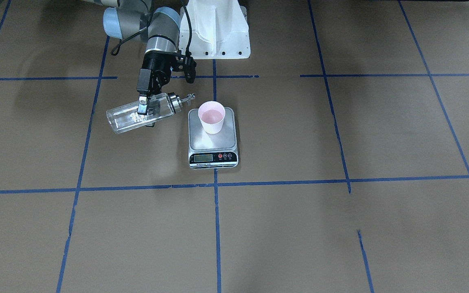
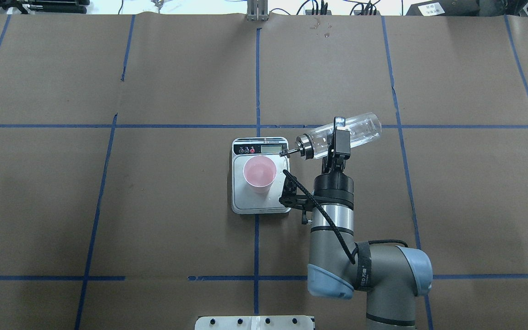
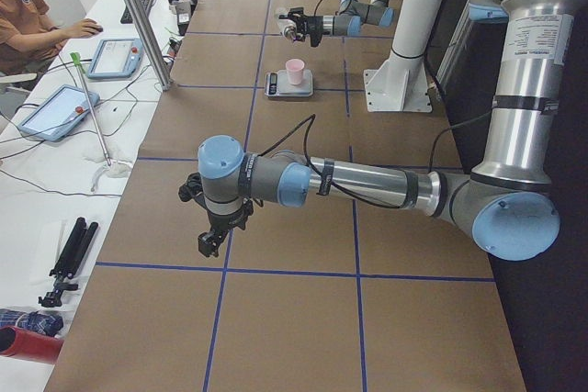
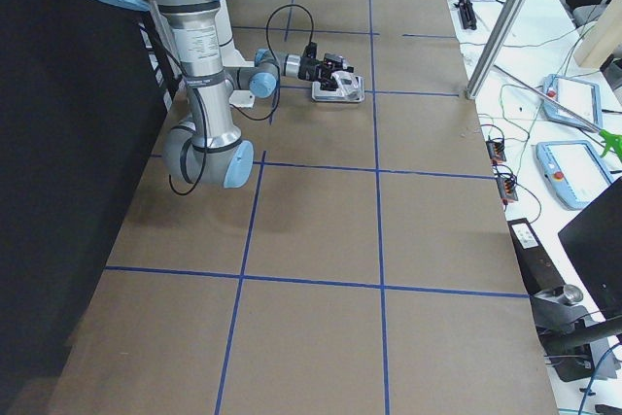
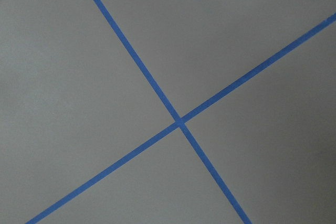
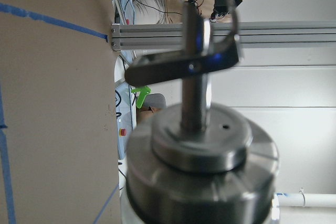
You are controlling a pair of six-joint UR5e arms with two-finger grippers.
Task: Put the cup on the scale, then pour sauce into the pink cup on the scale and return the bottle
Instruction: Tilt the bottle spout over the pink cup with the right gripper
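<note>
Seen from overhead, the left gripper [image 3: 210,241] was out of frame; only the side view showed it, hanging over the bare table [image 2: 108,206] well apart from the work, and it was spread wide open. At centre sat the scale [image 2: 245,201], with the pink cup [image 2: 259,173] upright on its steel platform. At about two o'clock from the cup, the bottle [image 2: 360,130] was held in the air, tipped almost level, its spout [image 2: 287,153] aimed towards nine o'clock. The right gripper [image 2: 338,137], reaching in from five o'clock, pinched the bottle around its middle. No stream showed, and any sauce in the cup could not be made out. This looked like the pouring step, with the cup already placed. The spout seemed short of the rim, so the next move likely called for carrying it over the cup's mouth and tipping further.
</note>
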